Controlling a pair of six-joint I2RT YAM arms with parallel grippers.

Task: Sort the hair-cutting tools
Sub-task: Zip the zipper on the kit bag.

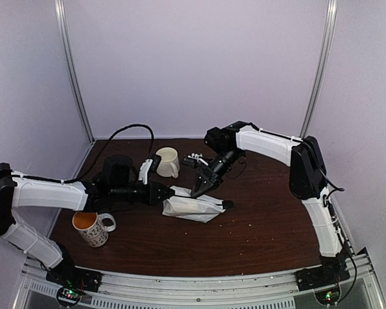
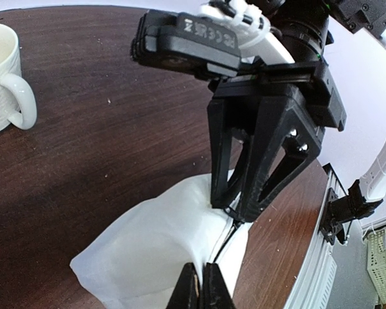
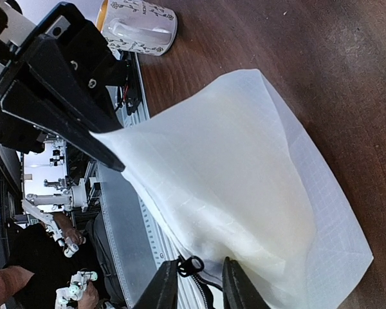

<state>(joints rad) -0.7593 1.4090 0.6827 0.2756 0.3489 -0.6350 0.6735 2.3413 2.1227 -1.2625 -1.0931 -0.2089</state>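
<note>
The white zip pouch (image 1: pixel 193 207) lies mid-table, lifted at its left end. It also shows in the left wrist view (image 2: pixel 148 251) and the right wrist view (image 3: pixel 244 167). My left gripper (image 1: pixel 169 193) (image 2: pixel 202 283) is shut on the pouch's fabric edge beside the zip. My right gripper (image 1: pixel 196 191) (image 3: pixel 199 283) (image 2: pixel 237 209) is at the zip from above. Its jaws stand slightly apart, with the black zip pull (image 3: pixel 193 264) against one finger. No scissors, combs or clipper are in view. A small dark tip (image 1: pixel 226 205) shows at the pouch's right end; I cannot tell what it is.
A cream mug (image 1: pixel 168 161) (image 2: pixel 0 77) stands behind the pouch to the left. A patterned mug with an orange inside (image 1: pixel 90 228) (image 3: pixel 141 26) stands at the front left. A black cable (image 1: pixel 125 132) loops at the back left. The table's metal front rail (image 1: pixel 199 283) runs along the near edge.
</note>
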